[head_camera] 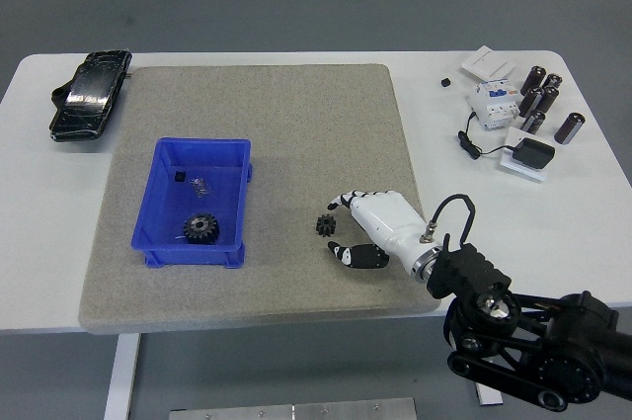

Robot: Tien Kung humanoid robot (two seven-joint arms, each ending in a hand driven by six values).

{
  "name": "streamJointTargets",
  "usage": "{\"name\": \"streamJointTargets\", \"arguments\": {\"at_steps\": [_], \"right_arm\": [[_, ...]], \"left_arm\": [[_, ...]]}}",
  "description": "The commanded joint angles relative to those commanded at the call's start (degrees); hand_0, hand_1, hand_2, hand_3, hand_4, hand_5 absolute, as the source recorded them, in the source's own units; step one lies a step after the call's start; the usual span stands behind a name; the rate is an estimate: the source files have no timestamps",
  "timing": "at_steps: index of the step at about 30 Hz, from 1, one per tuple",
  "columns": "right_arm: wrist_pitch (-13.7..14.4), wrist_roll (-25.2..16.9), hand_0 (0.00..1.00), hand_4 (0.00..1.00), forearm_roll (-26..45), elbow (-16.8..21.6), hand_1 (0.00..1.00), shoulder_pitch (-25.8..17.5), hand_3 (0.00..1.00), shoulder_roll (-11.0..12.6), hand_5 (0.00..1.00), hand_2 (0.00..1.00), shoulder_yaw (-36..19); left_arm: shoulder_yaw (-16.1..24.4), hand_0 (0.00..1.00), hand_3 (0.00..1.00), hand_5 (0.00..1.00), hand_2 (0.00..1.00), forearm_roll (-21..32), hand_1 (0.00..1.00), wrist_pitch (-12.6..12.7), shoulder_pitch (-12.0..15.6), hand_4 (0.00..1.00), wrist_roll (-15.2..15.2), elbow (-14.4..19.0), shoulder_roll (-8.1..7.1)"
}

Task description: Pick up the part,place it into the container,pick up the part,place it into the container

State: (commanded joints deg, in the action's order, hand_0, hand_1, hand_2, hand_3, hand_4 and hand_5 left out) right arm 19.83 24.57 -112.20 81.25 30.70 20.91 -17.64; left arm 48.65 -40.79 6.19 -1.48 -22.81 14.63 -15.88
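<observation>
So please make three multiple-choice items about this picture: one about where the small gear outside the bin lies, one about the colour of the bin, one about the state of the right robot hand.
1. Where does the small black gear lie?
A. inside the bin
B. on the grey mat, between the bin and the robot hand
C. on the bare white table near the cables

2. What colour is the bin?
A. red
B. green
C. blue

3. In what state is the right robot hand?
A. open, holding nothing
B. closed around the gear
C. closed around the bin's rim

Answers: 1 B, the small gear sits on the grey mat just left of the fingertips. 2 C, the walls are blue. 3 A, the fingers are spread beside the gear, not gripping it.
</observation>
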Motion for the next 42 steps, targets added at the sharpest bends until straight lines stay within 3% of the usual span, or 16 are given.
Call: {"name": "streamJointTargets", "arguments": {"at_steps": [20,21,26,27,32,33,38,39,42], "right_arm": [[0.85,-1.32,0.457,0.71,2.48,-4.12,0.597,3.08,0.743,-2.99,0.426,0.749,3.02],[0.87,-1.39,0.431,0.708,2.56,-4.33,0.55,3.18,0.717,-3.09,0.427,0.682,3.17],[0.51,-1.56,0.431,0.708,3.02,-5.71,0.55,3.42,0.717,-3.54,0.427,0.682,3.63],[0.5,-1.6,0.413,0.695,3.05,-5.88,0.502,3.46,0.69,-3.59,0.421,0.613,3.74],[0.7,-1.65,0.413,0.695,2.78,-6.26,0.502,3.55,0.69,-3.76,0.421,0.613,4.08],[0.76,-1.67,0.388,0.679,2.73,-6.32,0.475,3.56,0.678,-3.78,0.417,0.537,4.1],[1.33,-1.9,0.388,0.679,2.62,-6.58,0.475,3.59,0.678,-3.76,0.417,0.537,4.34],[1.48,-1.95,0.376,0.616,2.6,-6.65,0.448,3.6,0.669,-3.75,0.365,0.482,4.39],[1.89,-2.08,0.376,0.616,2.5,-6.86,0.448,3.61,0.669,-3.78,0.365,0.482,4.54]], "left_arm": [[-0.67,0.68,0.58,0.243,0.602,0.68,0.634,-0.06,-0.18,0.614,0.37,-0.09,0.06],[-0.66,0.68,0.58,0.246,0.602,0.67,0.634,-0.05,-0.18,0.62,0.37,-0.09,0.04],[-0.77,0.68,0.58,0.246,0.602,0.8,0.634,-0.05,-0.21,0.62,0.42,-0.11,0.01],[-0.81,0.681,0.579,0.249,0.602,0.86,0.634,-0.05,-0.22,0.626,0.44,-0.11,0.01],[-0.87,0.681,0.579,0.249,0.602,0.98,0.634,-0.04,-0.23,0.626,0.47,-0.11,0.03],[-0.89,0.681,0.58,0.246,0.603,1.02,0.635,-0.04,-0.22,0.628,0.48,-0.11,0.03],[-1.05,0.681,0.58,0.246,0.603,1.28,0.635,-0.01,-0.25,0.628,0.58,-0.12,0.03],[-1.08,0.681,0.579,0.248,0.602,1.33,0.634,0.0,-0.27,0.629,0.6,-0.13,0.04],[-1.12,0.681,0.579,0.248,0.602,1.39,0.634,0.01,-0.32,0.629,0.62,-0.13,0.05]]}}
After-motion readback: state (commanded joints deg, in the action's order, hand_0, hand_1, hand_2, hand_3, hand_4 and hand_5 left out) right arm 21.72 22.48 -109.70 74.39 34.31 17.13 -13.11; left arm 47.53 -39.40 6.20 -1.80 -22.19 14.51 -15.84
